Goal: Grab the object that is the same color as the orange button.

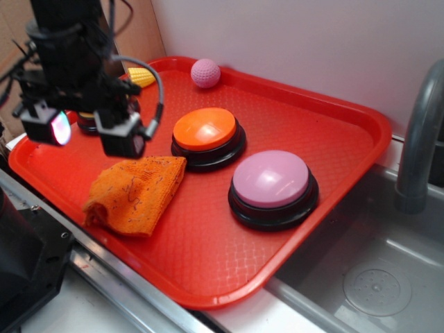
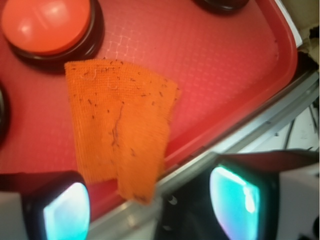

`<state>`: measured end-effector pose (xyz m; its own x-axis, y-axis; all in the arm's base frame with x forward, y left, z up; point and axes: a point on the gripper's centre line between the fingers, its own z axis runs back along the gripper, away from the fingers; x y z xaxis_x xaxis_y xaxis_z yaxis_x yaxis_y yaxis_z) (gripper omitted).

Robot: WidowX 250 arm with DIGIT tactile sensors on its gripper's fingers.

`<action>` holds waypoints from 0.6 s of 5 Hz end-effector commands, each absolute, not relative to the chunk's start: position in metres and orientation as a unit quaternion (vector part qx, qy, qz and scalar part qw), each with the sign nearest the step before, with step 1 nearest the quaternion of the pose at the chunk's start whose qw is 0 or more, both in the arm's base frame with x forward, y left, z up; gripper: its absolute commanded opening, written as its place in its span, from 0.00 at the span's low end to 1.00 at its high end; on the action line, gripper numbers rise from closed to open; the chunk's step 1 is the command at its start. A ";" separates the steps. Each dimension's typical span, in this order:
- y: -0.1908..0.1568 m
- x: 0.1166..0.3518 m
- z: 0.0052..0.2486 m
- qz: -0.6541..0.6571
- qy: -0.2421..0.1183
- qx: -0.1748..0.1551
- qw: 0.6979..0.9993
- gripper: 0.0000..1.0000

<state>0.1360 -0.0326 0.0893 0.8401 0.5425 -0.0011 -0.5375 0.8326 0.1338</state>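
Note:
The object, an orange knitted cloth (image 1: 137,191) (image 2: 120,125) flecked with dark lint, lies folded on the red tray (image 1: 208,263) near its front left edge, one corner hanging over the rim. The orange button (image 1: 206,132) (image 2: 46,22), glossy dome on a black base, sits just behind the cloth. My gripper (image 1: 87,132) (image 2: 150,207) hovers above the tray, left of the orange button and behind the cloth. It is open, nothing between its glowing pads (image 2: 65,212); the cloth lies below and ahead of them.
A pink-topped button (image 1: 272,184) stands right of the orange one. A pink dimpled ball (image 1: 205,72) and a yellow corn toy (image 1: 141,76) rest at the tray's back. Another black-based button (image 1: 87,123) is mostly hidden behind the gripper. A sink basin (image 1: 374,277) and faucet (image 1: 420,139) lie to the right.

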 end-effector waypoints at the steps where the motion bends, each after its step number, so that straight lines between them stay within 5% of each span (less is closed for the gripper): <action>1: -0.019 0.154 0.035 0.314 0.018 0.044 0.948 1.00; 2: -0.010 0.153 0.020 0.323 0.022 0.020 0.946 1.00; 3: -0.010 0.153 0.018 0.325 0.020 0.012 0.945 0.59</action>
<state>0.1510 -0.0139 0.0175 0.7919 0.6091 -0.0438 -0.6075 0.7930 0.0452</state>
